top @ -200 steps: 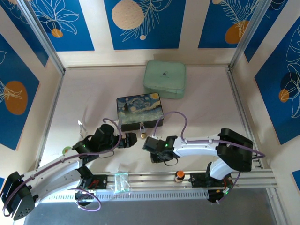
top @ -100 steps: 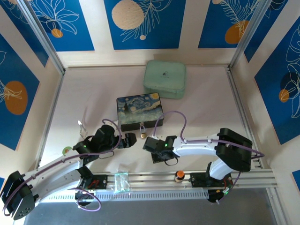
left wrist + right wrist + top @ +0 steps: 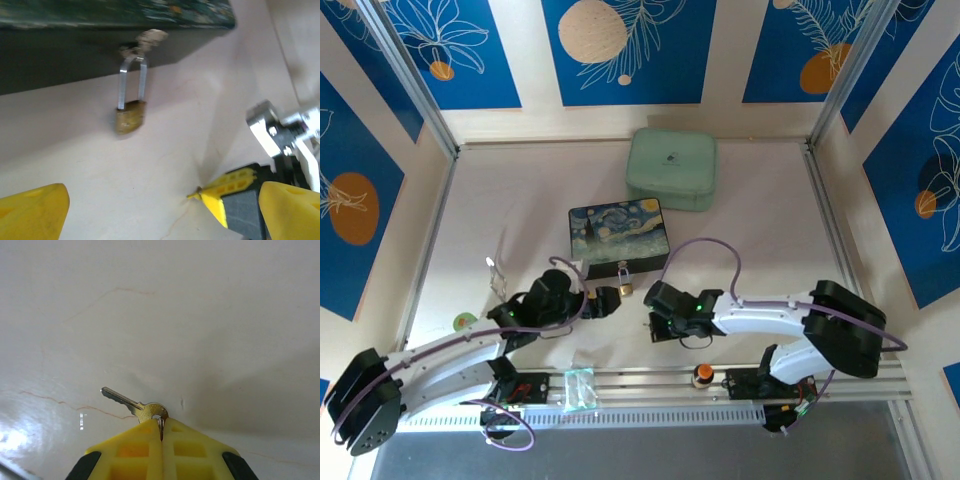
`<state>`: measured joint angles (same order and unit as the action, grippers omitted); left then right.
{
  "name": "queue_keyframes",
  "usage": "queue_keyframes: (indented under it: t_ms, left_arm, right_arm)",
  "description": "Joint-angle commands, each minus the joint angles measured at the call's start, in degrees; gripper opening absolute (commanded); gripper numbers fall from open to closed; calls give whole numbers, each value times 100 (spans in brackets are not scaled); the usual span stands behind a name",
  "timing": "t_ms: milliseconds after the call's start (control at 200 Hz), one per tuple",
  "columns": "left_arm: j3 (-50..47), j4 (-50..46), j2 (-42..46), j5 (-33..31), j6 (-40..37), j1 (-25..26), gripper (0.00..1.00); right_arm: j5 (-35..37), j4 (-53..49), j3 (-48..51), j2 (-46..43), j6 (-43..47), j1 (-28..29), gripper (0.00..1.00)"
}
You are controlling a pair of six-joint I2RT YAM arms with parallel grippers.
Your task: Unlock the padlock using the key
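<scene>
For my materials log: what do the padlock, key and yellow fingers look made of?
The padlock: dull yellowish body, probably brass, scuffed; its shackle is bright silver metal, likely steel. The key: thin shiny metal, silvery blade, brassier head. The fingers: matte yellow plastic, judging by moulded ribbed recesses.

White-shelled arms (image 3: 445, 353) with black joints, thin purple cables (image 3: 705, 241), a green indicator light (image 3: 699, 297), yellow pincer fingers (image 3: 132, 456).

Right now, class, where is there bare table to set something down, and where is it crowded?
Free: right of the green case; left of the painted box. Crowded: before the box, where padlock, left claw and right claw gather.
</scene>
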<state>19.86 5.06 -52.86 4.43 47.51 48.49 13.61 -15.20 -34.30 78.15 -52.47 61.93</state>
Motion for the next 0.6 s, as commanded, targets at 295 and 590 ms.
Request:
queue_keyframes:
  t_ms: [295,590]
  left_arm:
    - [98,1718,-544,-1409,636,1320,87]
    - [191,1773,-588,-2046,966,1629,59]
  right_arm:
    - [-526,806,169,-1296,-391,-381,0]
    - [-457,877,197,-1794,-514,-274,0]
